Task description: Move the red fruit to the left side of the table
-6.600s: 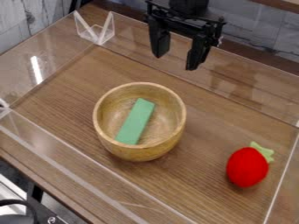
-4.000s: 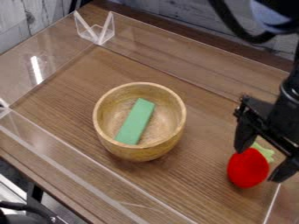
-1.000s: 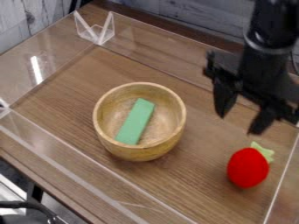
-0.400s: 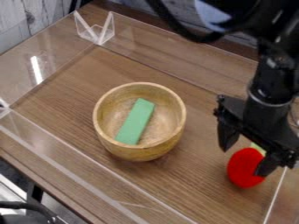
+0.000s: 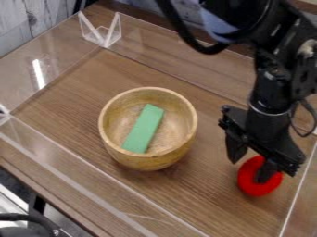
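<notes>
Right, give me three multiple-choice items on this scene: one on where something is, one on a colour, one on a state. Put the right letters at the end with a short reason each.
1. Where does the green block lie?
A. Inside the wooden bowl
B. On the table beside the bowl
C. Against the clear wall at the back

2. What colour is the fruit under the gripper?
A. Yellow
B. Red
C. Purple

3. How does the gripper stand relative to the fruit?
A. Raised high above the bowl
B. Lying flat on the table
C. Lowered over the fruit, fingers to either side of it

Answers:
1. A, the block rests within the bowl's rim.
2. B, the fruit shows bright red below the fingers.
3. C, the fingers reach down around the fruit's top; whether they already grip it cannot be told.
</notes>
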### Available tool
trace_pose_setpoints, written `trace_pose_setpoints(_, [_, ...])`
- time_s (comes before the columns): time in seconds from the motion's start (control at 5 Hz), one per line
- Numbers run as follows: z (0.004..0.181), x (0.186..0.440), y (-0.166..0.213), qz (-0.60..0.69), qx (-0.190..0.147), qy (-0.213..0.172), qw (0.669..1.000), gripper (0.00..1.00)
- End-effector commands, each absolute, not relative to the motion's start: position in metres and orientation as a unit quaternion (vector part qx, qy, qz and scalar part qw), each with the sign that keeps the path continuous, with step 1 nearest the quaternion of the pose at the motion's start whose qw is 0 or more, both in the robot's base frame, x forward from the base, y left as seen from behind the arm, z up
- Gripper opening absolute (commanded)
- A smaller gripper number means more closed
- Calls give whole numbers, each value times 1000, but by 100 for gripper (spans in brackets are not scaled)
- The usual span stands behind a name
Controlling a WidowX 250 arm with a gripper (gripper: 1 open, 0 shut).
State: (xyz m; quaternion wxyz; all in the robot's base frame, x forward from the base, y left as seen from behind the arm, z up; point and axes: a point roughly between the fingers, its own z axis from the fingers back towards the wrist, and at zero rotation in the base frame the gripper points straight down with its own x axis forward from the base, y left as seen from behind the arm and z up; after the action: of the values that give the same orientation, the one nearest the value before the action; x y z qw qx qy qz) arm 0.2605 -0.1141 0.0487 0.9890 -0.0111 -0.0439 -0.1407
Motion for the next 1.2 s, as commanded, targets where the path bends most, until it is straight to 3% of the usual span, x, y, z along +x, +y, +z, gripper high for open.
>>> trace_pose_setpoints(0.0, [60,263,-118,-161,-13,-62,985,0])
trace_pose_setpoints(0.4, [107,264,-117,-189,2,-102,977,0])
trace_pose_setpoints(0.6, [125,277,-92,-122,20,-120,985,0])
trace_pose_setpoints(1.0, [132,283,-16,-33,45,-123,991,0])
